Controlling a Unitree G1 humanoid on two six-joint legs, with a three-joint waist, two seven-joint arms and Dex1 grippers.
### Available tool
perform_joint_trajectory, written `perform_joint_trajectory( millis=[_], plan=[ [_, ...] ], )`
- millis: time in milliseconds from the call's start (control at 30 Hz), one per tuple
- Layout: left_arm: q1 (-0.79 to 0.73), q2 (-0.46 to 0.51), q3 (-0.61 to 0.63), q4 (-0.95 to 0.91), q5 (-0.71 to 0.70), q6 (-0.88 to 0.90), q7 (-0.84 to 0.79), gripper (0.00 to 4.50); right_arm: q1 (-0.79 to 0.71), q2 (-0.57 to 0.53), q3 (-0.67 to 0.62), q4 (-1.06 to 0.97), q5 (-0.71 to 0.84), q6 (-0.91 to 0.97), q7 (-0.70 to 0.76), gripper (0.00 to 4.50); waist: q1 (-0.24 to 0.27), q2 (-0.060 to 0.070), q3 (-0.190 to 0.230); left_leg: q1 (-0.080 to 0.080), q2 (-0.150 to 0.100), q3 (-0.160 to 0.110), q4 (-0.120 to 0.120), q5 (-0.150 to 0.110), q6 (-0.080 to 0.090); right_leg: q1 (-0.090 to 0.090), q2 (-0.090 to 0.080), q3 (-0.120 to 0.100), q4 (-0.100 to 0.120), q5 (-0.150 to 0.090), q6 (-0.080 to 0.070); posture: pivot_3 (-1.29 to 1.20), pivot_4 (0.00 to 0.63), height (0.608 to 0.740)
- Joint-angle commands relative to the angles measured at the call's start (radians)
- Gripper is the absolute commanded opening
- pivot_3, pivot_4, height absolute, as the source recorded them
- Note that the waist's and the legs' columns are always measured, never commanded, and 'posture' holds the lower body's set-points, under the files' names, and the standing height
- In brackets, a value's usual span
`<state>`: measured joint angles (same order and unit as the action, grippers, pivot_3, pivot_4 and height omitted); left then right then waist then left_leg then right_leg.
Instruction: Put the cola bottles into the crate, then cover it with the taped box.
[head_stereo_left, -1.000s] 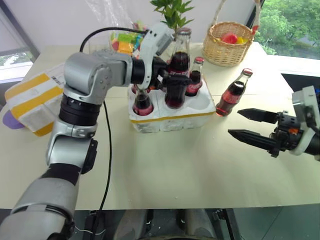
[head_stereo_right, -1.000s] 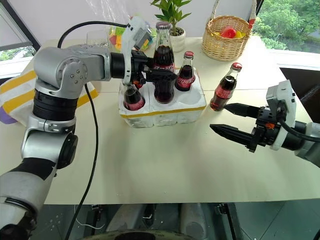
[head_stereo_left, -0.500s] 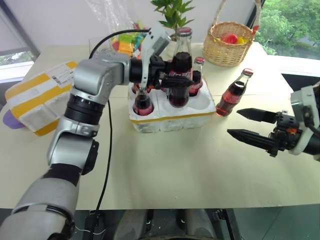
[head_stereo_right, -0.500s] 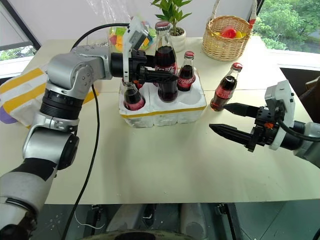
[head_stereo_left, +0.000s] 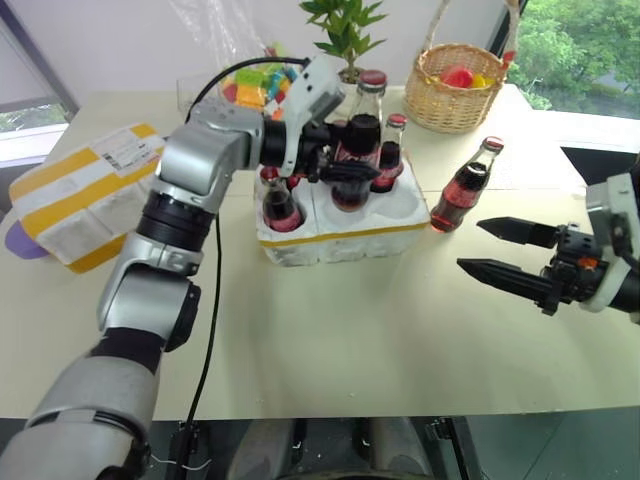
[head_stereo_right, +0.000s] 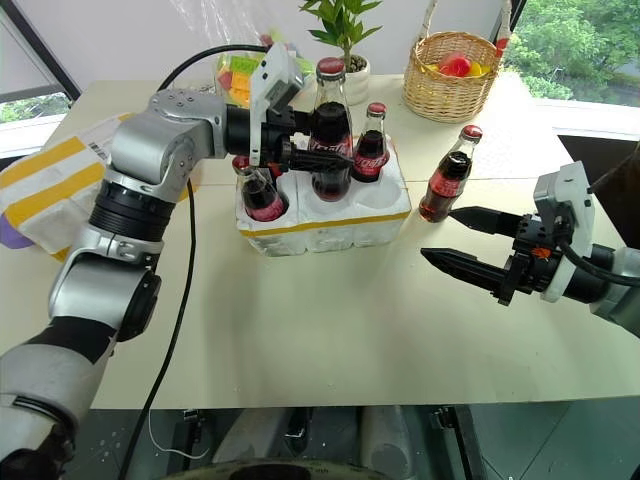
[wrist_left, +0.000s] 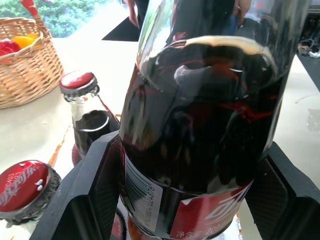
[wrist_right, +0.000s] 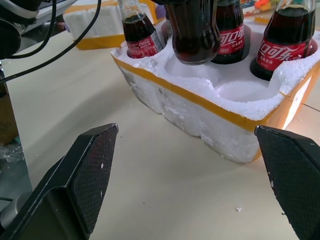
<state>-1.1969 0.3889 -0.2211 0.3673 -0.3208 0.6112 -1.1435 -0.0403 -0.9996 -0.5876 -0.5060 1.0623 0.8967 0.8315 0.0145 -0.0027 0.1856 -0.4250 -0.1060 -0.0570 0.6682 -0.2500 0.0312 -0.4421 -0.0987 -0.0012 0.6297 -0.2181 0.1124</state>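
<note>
White foam forms the crate (head_stereo_right: 325, 215), which stands in the middle of the table (head_stereo_right: 330, 330) with a yellow tape band around it. The left gripper (head_stereo_right: 322, 160) is clamped on a cola bottle (head_stereo_right: 331, 135) and holds it over a front well; its base seems just above the foam, though this is hard to judge. Other bottles already stand in wells, one at the front left (head_stereo_right: 262, 195) and one behind (head_stereo_right: 373, 145); how many are behind the arm cannot be told. One more bottle (head_stereo_right: 448, 178) waits on the table beside the crate. The right gripper (head_stereo_right: 458, 240) is near it, its fingers wide apart and empty. The taped box (head_stereo_left: 75, 195) lies at the far left, not yet used, so the covering remains.
</note>
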Motion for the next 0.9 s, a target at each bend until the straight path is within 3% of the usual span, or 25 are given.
perform_joint_trajectory(
  millis=[33, 633, 700, 767, 900],
  plan=[
    [0.004, 0.005, 0.027, -0.023, -0.019, 0.033, -0.012, 2.81, -0.018, -0.010, -0.031, -0.007, 0.001, -0.026, 0.006, 4.50, -0.001, 0.000, 0.000, 0.000, 0.000, 0.000, 0.000, 0.000, 0.000, 0.000, 0.000, 0.000, 0.000, 0.000, 0.000, 0.00, 0.150, 0.732],
    [-0.014, -0.005, 0.023, 0.011, 0.026, 0.029, -0.001, 2.81, 0.001, -0.002, -0.048, 0.003, -0.016, -0.047, 0.023, 4.50, -0.001, 0.000, 0.000, 0.000, 0.000, 0.000, 0.000, 0.000, 0.000, 0.000, 0.000, 0.000, 0.001, 0.000, 0.000, 0.00, 0.150, 0.732],
    [-0.015, -0.005, 0.022, 0.014, 0.030, 0.021, -0.003, 3.89, 0.000, -0.001, -0.046, 0.005, -0.018, -0.049, 0.022, 4.50, -0.002, 0.000, 0.000, 0.000, 0.000, 0.000, 0.000, 0.000, 0.000, 0.000, 0.000, 0.000, 0.001, 0.000, 0.000, 0.00, 0.150, 0.732],
    [-0.014, -0.004, 0.020, 0.008, 0.032, 0.015, -0.006, 4.49, -0.001, -0.002, -0.048, 0.008, -0.019, -0.050, 0.023, 4.50, -0.002, 0.000, 0.000, 0.000, 0.000, 0.000, 0.000, 0.000, 0.000, 0.000, 0.000, 0.000, 0.001, 0.000, 0.000, 0.00, 0.150, 0.732],
    [-0.022, -0.002, 0.027, 0.000, 0.022, 0.027, -0.011, 4.49, -0.004, -0.004, -0.048, 0.014, -0.020, -0.051, 0.024, 4.50, -0.001, 0.000, 0.000, 0.000, 0.000, 0.000, 0.000, 0.000, 0.000, 0.000, 0.000, 0.000, 0.001, 0.000, 0.000, 0.00, 0.150, 0.732]
  ],
)
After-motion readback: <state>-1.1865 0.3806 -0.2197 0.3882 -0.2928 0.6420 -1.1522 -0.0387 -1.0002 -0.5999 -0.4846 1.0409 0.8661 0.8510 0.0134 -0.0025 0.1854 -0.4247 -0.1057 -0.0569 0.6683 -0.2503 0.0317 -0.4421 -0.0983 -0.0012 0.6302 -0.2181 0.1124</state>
